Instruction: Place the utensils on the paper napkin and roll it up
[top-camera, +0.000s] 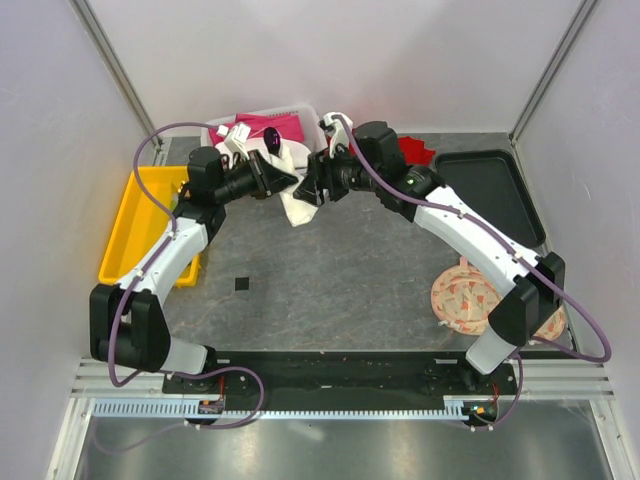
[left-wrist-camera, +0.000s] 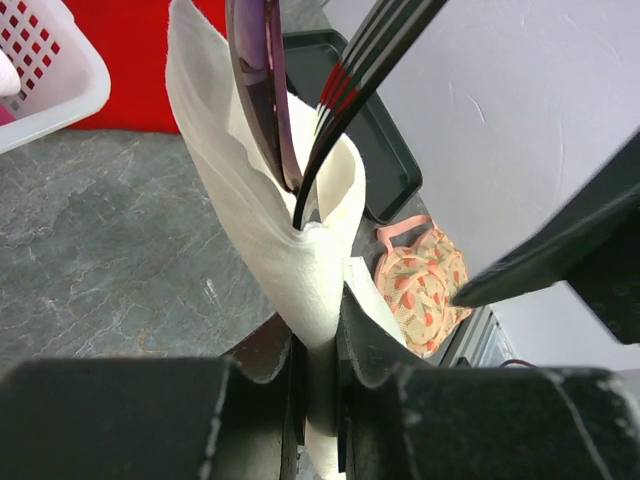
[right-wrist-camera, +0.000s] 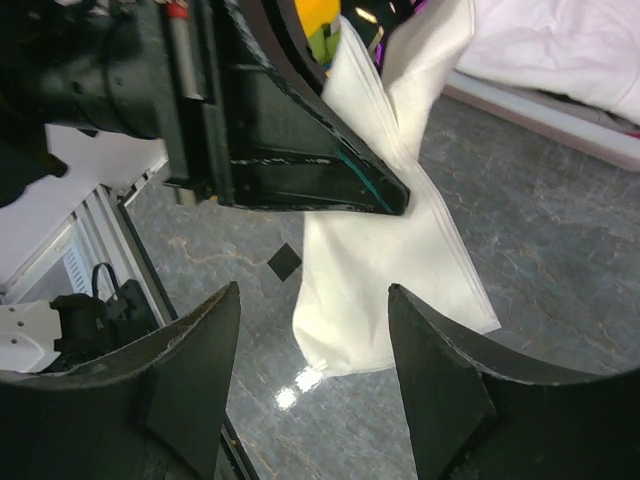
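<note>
Two utensils (left-wrist-camera: 262, 90) stand loosely in the paper napkin (left-wrist-camera: 300, 270), held above the table (left-wrist-camera: 100, 250); your left gripper (left-wrist-camera: 318, 352) pinches only its lower fold. Your right gripper (right-wrist-camera: 315, 320) is spread wide, apparently holding nothing. Tip the napkin and they could slide out.

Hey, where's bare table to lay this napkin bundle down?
The widest bare table is mid-front, bordered by the yellow bin, patterned cloth and base rail. The back is crowded: white basket, red cloth, left gripper and right gripper at the paper napkin.
</note>
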